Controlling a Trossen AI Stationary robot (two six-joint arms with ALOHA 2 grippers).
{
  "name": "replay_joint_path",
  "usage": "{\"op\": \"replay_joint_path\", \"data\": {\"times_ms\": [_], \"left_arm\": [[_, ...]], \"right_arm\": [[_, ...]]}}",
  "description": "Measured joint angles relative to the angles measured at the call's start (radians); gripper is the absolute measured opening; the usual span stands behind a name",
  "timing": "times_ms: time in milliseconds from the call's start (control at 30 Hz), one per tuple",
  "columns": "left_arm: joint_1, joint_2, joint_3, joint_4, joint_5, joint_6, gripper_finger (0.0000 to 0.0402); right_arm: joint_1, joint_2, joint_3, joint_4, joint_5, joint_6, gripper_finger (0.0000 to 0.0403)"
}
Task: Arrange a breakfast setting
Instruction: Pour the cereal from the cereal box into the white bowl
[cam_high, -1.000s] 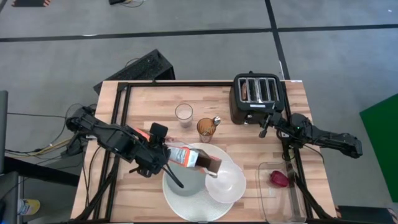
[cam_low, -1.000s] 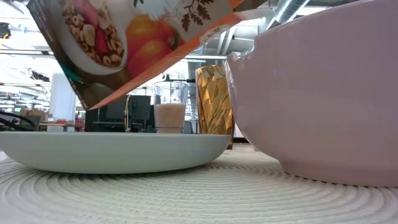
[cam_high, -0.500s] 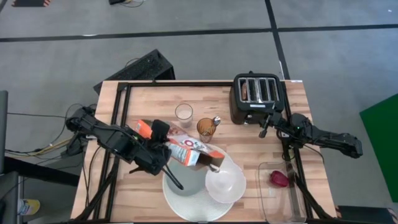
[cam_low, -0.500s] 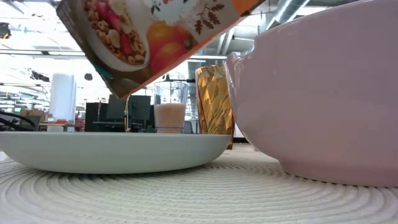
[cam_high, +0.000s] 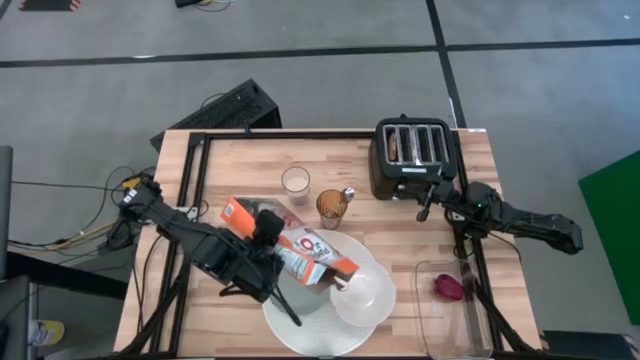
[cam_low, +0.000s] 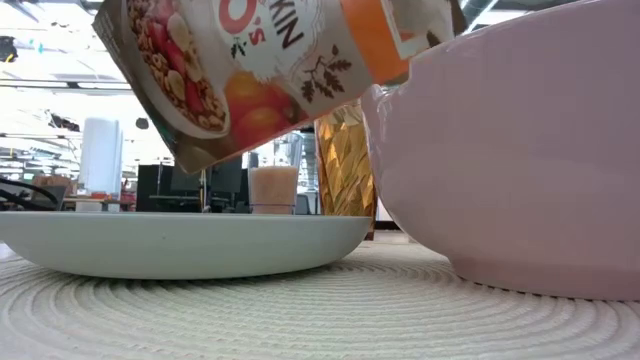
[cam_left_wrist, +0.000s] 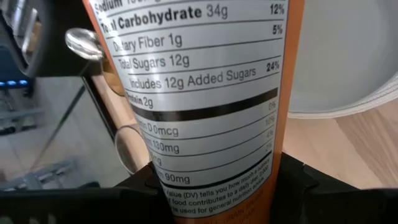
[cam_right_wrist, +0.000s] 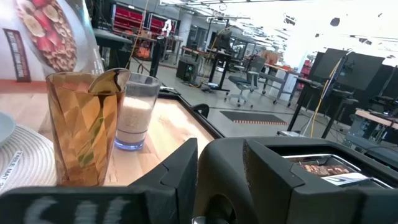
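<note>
My left gripper (cam_high: 262, 250) is shut on a cereal box (cam_high: 305, 250), which also shows in the low view (cam_low: 260, 70). The box is tipped, with its open end (cam_high: 343, 268) at the rim of the white bowl (cam_high: 362, 293). The bowl stands beside a pale grey-blue plate (cam_high: 298, 300) on a large round white woven mat (cam_high: 300, 338). Loose cereal is out of view. The spoon (cam_high: 347, 193) stands in an amber glass (cam_high: 331, 207). Toast (cam_high: 398, 147) sits in the toaster (cam_high: 413, 155). Dark red fruit (cam_high: 450, 287) lies in a clear tub. My right gripper (cam_high: 430, 203) waits by the toaster. My left gripper pinches the cereal box between its two fingers, across its nutrition-panel side (cam_left_wrist: 205, 180), back from the open end. The fingers (cam_left_wrist: 298, 186) come from the table's left and lie across the box. The box is lifted clear and slants down toward the bowl.
A glass of milk (cam_high: 295, 181) stands at the far side, left of the amber glass. The clear tub (cam_high: 452, 320) lies at the near right corner. The black toaster takes up the far right. Bare wood shows at the far left (cam_high: 240, 160).
My left gripper has moved a little and turned, with the cereal box still in its hold. The box has rolled so that more of its printed front shows from above. Its open end stays by the bowl's rim.
</note>
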Motion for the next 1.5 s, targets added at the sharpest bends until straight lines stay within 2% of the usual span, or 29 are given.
{"op": "replay_joint_path", "data": {"times_ms": [267, 467, 700, 1133, 1367, 1500], "left_arm": [[-0.051, 0.000, 0.000, -0.003, -0.154, 0.045, 0.0151], [-0.067, 0.000, 0.000, -0.002, -0.188, 0.055, 0.0151], [-0.069, 0.000, 0.000, 0.036, -0.233, 0.142, 0.0151], [-0.076, 0.000, 0.000, 0.117, -0.245, 0.277, 0.0151], [-0.077, 0.000, -0.001, 0.127, -0.330, 0.342, 0.0151], [-0.077, 0.000, -0.001, 0.136, -0.338, 0.365, 0.0151]], "right_arm": [[0.000, 0.000, 0.000, 0.000, 0.000, 0.000, 0.0151], [0.000, 0.000, 0.000, 0.000, 0.000, 0.000, 0.0150], [0.000, 0.000, 0.000, 0.000, 0.000, 0.000, 0.0150], [0.000, 0.000, 0.000, 0.000, 0.001, 0.000, 0.0150], [0.000, 0.000, 0.000, 0.000, 0.001, 0.000, 0.0150], [0.000, 0.000, 0.000, 0.000, 0.001, 0.000, 0.0151]]}}
